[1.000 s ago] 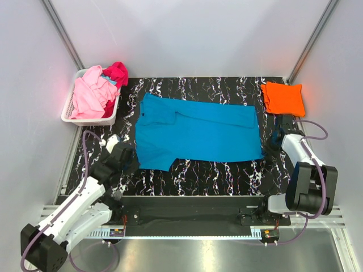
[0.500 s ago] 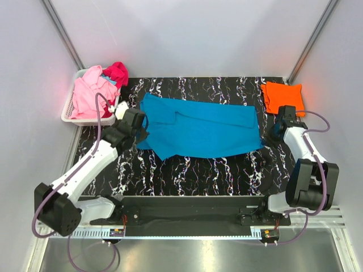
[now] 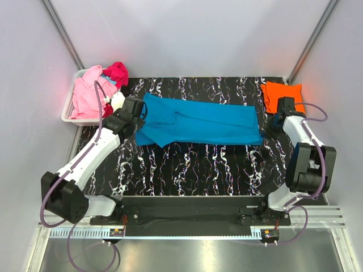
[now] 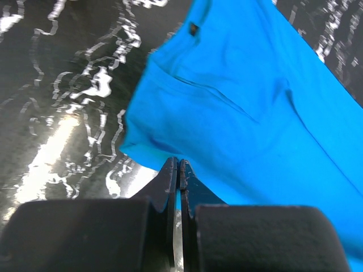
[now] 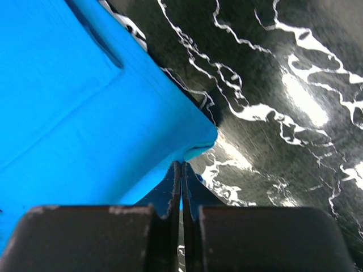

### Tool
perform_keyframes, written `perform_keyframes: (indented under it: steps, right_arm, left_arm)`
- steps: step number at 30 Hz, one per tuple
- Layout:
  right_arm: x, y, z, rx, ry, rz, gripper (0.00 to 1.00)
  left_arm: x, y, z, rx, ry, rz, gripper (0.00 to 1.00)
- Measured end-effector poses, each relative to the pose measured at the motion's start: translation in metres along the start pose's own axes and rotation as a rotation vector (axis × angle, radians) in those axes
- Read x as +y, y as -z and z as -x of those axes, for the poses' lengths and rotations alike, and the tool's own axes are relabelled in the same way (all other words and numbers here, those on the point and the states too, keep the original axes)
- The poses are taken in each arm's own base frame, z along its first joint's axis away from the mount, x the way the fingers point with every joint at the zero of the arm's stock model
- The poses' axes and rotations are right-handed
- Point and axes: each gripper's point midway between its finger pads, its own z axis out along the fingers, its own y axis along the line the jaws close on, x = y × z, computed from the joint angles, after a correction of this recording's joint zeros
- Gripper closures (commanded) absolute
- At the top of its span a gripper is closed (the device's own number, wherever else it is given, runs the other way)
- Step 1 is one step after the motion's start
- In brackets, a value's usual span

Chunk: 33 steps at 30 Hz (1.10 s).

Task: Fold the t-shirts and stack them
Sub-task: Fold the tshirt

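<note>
Turquoise tee (image 3: 204, 122): centre of frame, lying across the table (image 3: 187, 170) as a long band.
Left end effector (image 4: 177, 165): clenched on the tee's corner at frame left.
Right end effector (image 5: 181, 165): clenched on the corner at frame right.
Handling: light, limp cotton, likely to sag and wrinkle between the pinches. Best held at corners, kept taut.
Orange tee (image 3: 282, 96): folded, upper right.
Pink tee (image 3: 88, 96): heaped in basket (image 3: 85, 120), upper left.

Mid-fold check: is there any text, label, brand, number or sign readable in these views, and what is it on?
No readable text in any view.
Small dark tag on the turquoise-blue cotton t-shirt: too small and blurred to read.
</note>
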Motion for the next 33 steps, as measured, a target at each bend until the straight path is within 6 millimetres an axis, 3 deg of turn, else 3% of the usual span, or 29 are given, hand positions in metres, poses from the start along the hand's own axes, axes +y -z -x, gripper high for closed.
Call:
perform_keyframes:
  steps: [6,15,25,27,28,30,31,33]
  right_arm:
    - [0.012,-0.005,0.015,-0.014,0.0,0.012,1.0]
    - [0.046,-0.019,0.04,-0.006,0.005,0.075,1.0]
    - [0.075,-0.055,0.061,0.032,0.025,0.117,1.0]
    - [0.083,-0.063,0.066,0.038,0.038,0.139,0.86]
    - [0.088,-0.066,0.069,0.04,0.046,0.152,0.6]
    - [0.098,-0.073,0.077,0.031,0.062,0.178,0.52]
    - [0.101,-0.075,0.081,0.024,0.073,0.19,0.38]
    - [0.109,-0.077,0.091,-0.006,0.092,0.214,0.35]
  left_arm:
    - [0.011,-0.007,0.013,-0.012,0.02,0.049,1.0]
    - [-0.004,-0.033,0.043,-0.031,0.031,0.083,1.0]
    - [-0.018,-0.091,0.039,0.029,-0.018,0.131,1.0]
    - [-0.021,-0.103,0.035,0.046,-0.026,0.13,1.0]
    - [-0.021,-0.109,0.032,0.055,-0.032,0.131,1.0]
    - [-0.023,-0.121,0.028,0.07,-0.042,0.129,1.0]
    - [-0.024,-0.126,0.026,0.078,-0.047,0.129,1.0]
    - [-0.028,-0.138,0.024,0.088,-0.06,0.121,1.0]
